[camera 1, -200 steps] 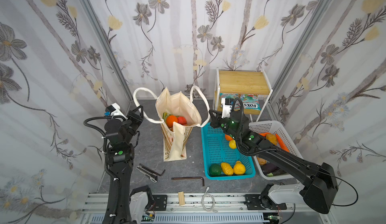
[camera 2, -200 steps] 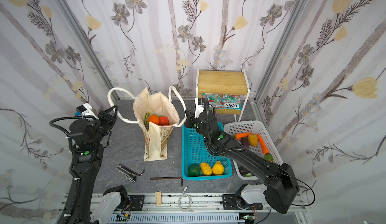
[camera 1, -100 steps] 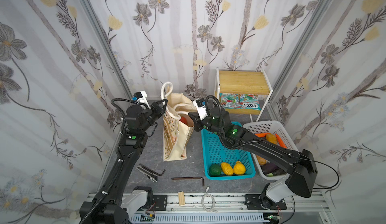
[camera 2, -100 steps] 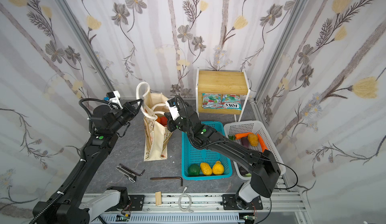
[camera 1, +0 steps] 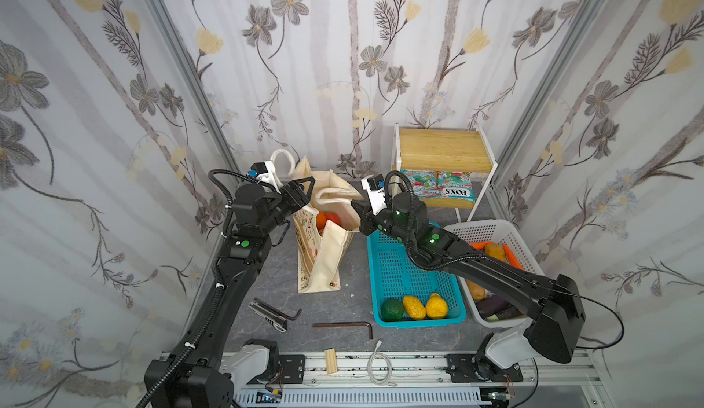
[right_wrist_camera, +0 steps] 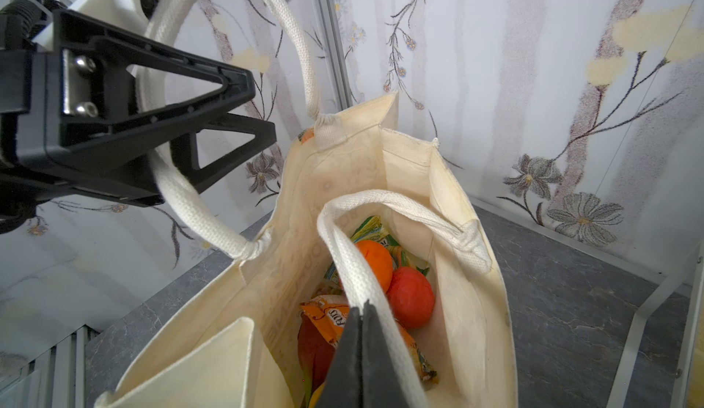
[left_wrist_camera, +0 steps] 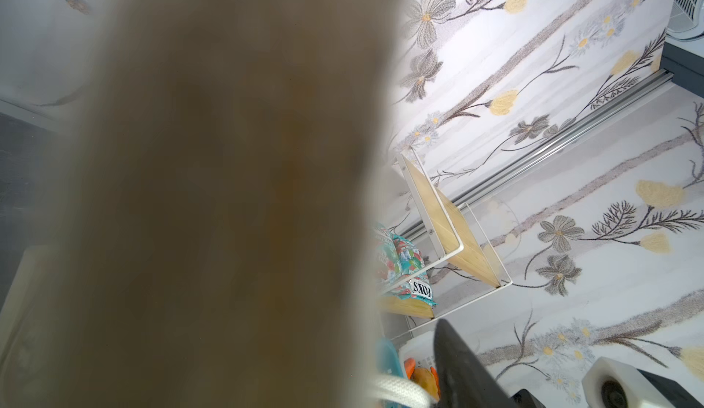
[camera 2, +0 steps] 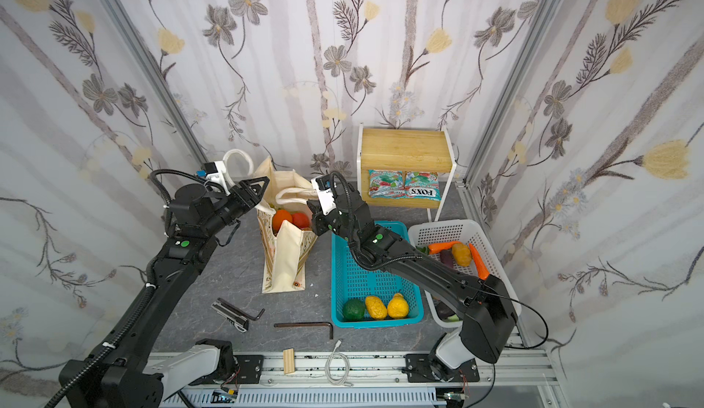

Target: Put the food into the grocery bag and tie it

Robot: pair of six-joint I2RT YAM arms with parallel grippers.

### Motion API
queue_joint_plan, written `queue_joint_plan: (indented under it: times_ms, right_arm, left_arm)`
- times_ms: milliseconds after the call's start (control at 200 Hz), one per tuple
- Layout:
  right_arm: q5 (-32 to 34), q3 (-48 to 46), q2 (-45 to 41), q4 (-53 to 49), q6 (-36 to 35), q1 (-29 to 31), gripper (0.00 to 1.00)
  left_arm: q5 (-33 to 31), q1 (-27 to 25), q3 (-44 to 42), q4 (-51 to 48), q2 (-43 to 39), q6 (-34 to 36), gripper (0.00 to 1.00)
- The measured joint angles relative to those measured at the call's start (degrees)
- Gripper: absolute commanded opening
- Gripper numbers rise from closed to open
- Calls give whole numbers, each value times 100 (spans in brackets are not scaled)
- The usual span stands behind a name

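Grocery bag stood on bench between both arms, food inside. Left end effector was open, gripping nothing, left handle running loose between its jaws. Right end effector was shut, right handle lying across its tips, grip unclear.

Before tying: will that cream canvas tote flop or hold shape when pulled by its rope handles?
Likely floppy: the cream floral canvas tote sags, one panel folded inward. Its cream rope handles curve limply, so they probably bend easily.
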Motion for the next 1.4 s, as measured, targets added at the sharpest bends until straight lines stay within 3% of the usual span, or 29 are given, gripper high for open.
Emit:
queue_joint_plan:
  times_ms: [85, 230, 320, 380, 575, 740, 869, 1104, 1199, 1399]
  right_arm:
    - [11, 79, 50, -114, 2, -11, 3]
    - [365, 98, 81, -463, -127, -72, 17]
    - [503, 96, 153, -710, -278, -105, 47]
    - [555, 96, 197, -901, -367, -120, 54]
    - [634, 264, 354, -1342, -704, -260, 56]
    - [1108, 457, 608, -1742, -992, -415, 56]
    - [1235, 627, 782, -1945, -1128, -426, 49]
    - [994, 706, 461, -1650, -1158, -306, 53]
    - [828, 774, 374, -1294, -1113, -251, 35]
    - [861, 1349, 1040, -1451, -1104, -260, 41]
  left_arm:
    - [-149, -79, 66, -111, 94, 195, 38]
    - [-481, -70, 33, -306, 118, 387, 27]
    - [-592, -72, 7, -348, 118, 442, 21]
    - [-651, -74, -2, -365, 118, 450, 18]
    - [-852, -68, -48, -435, 61, 492, 9]
    - [-925, -15, -120, -442, 0, 551, 4]
    - [-946, 0, -168, -437, -2, 551, 4]
    - [-949, 11, -173, -452, -81, 551, 9]
    - [-949, 20, -166, -459, -92, 551, 11]
    - [-944, 35, -114, -496, -109, 555, 13]
